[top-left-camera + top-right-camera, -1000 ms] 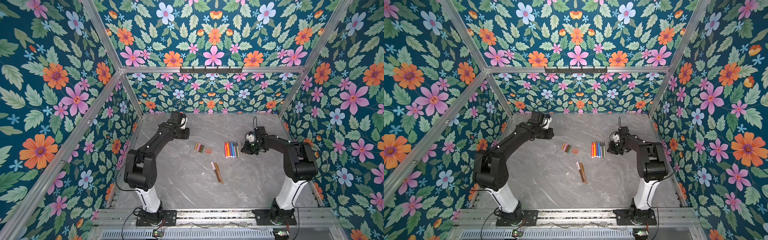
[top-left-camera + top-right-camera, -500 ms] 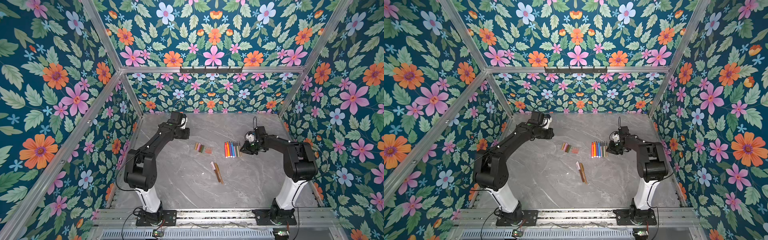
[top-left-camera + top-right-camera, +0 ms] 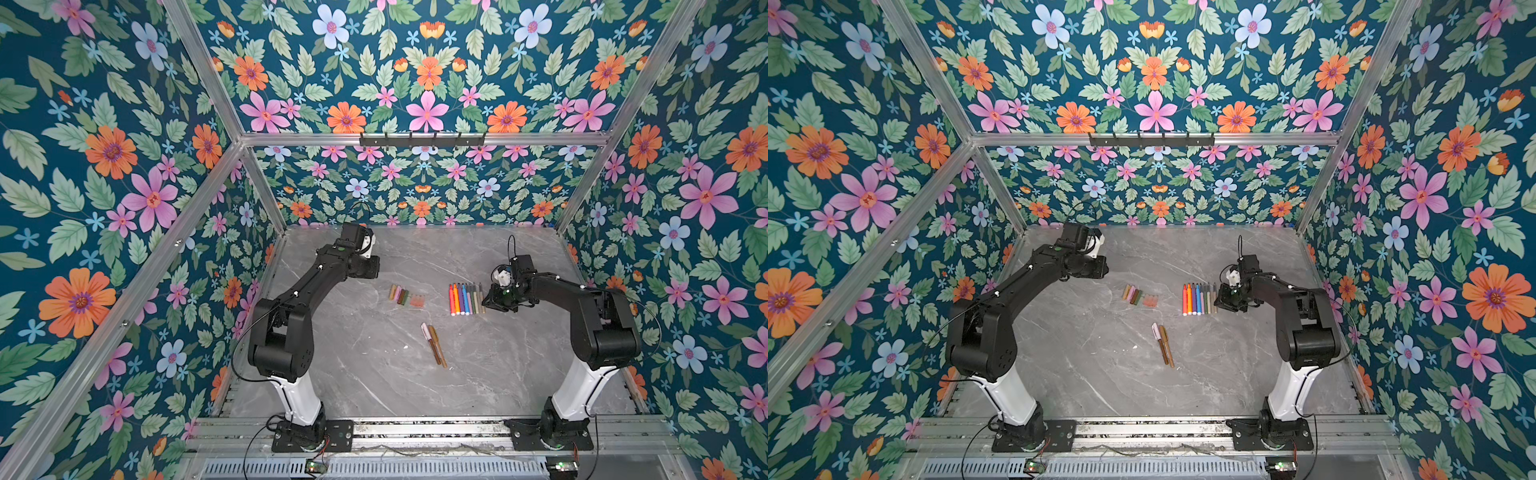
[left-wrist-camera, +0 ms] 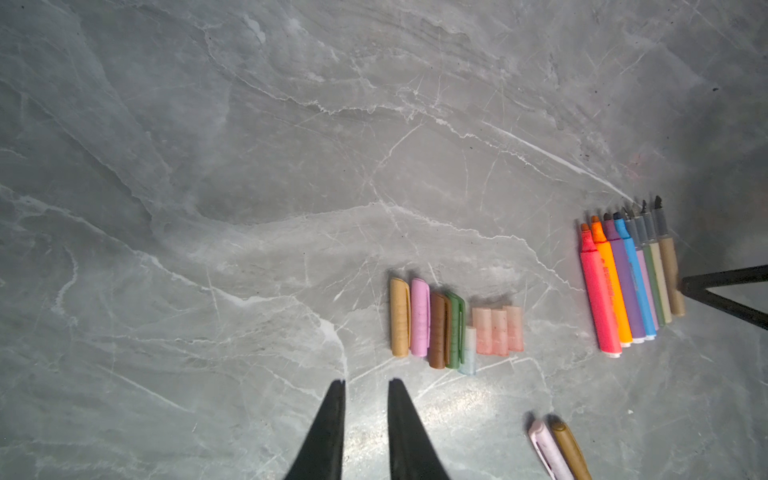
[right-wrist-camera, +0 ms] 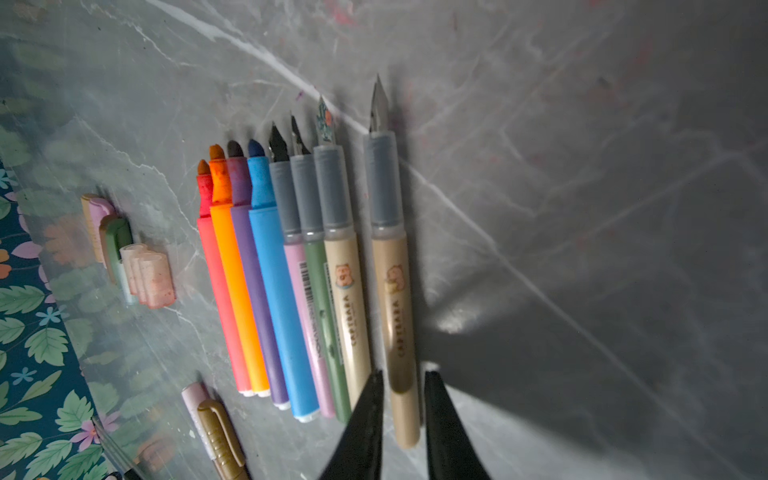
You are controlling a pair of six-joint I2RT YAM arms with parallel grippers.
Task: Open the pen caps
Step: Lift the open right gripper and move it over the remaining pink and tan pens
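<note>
Two still-capped pens (image 3: 435, 345) lie side by side mid-table (image 3: 374, 395), caps (image 3: 429, 332) at the far end, nearer the right gripper (image 5: 402, 372), whose slightly parted jaws straddle a tan uncapped pen (image 5: 392, 266), grip unclear; the left gripper (image 4: 365, 380) hangs slightly parted, empty.

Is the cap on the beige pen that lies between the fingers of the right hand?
No, in the right wrist view the beige pen at the right hand shows its bare metal nib.
</note>
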